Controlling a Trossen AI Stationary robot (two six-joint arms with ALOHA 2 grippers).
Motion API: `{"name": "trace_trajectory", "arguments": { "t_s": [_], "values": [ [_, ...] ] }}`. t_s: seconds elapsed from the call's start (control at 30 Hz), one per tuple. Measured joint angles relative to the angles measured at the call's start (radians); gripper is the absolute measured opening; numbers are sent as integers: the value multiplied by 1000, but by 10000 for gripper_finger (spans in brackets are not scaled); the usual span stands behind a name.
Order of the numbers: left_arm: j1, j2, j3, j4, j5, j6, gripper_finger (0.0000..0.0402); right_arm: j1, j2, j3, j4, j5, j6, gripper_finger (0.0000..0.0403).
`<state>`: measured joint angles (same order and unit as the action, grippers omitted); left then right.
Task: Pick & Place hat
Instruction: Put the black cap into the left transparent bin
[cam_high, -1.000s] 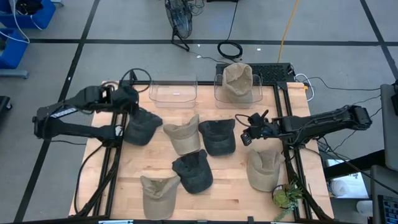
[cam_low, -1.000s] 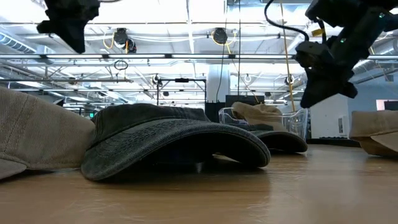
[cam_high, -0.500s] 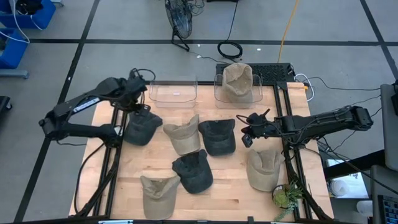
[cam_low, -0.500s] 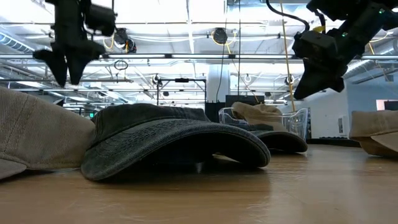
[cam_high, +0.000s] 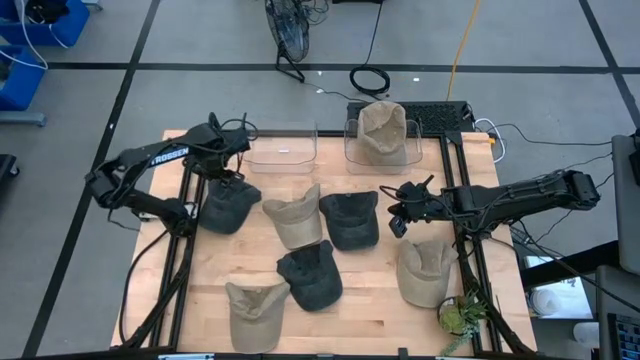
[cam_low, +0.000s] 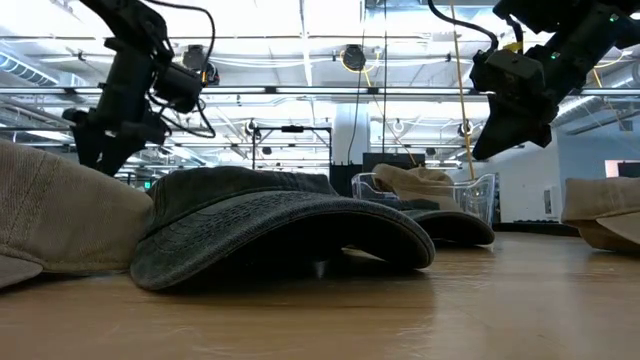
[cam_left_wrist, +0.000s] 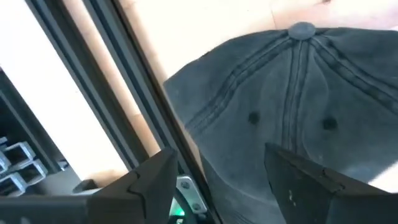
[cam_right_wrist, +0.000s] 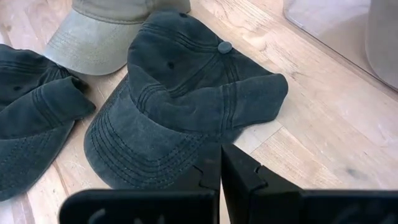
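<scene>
Approach step: my left tool (cam_left_wrist: 217, 180), fingers apart and empty, hovers over the far-left dark hat (cam_high: 227, 203). Next: descend, close on crown. Right tool (cam_high: 397, 220) closed, empty, waiting.

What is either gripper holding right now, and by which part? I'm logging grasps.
Nothing. The left gripper is open above the dark hat; the right gripper is shut and empty.

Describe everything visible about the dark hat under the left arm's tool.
The dark hat is a faded charcoal cap of washed cotton-like cloth, with stitched panels, eyelets and a top button. It lies crown up on the wooden table near the left edge rail, apart from the tan hat. The left tool hangs open above it, not touching.
</scene>
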<state>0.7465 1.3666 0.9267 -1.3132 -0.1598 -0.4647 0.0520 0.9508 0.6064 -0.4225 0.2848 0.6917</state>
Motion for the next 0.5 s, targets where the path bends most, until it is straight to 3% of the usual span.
{"name": "trace_trajectory", "arguments": {
  "t_s": [0.4, 0.5],
  "values": [
    [86, 90, -119, 85, 30, 60, 196, 0, 0, 0, 20, 1, 2, 0],
    [103, 94, -158, 120, 76, 59, 196, 0, 0, 0, 44, 2, 0, 0]
  ]
}}
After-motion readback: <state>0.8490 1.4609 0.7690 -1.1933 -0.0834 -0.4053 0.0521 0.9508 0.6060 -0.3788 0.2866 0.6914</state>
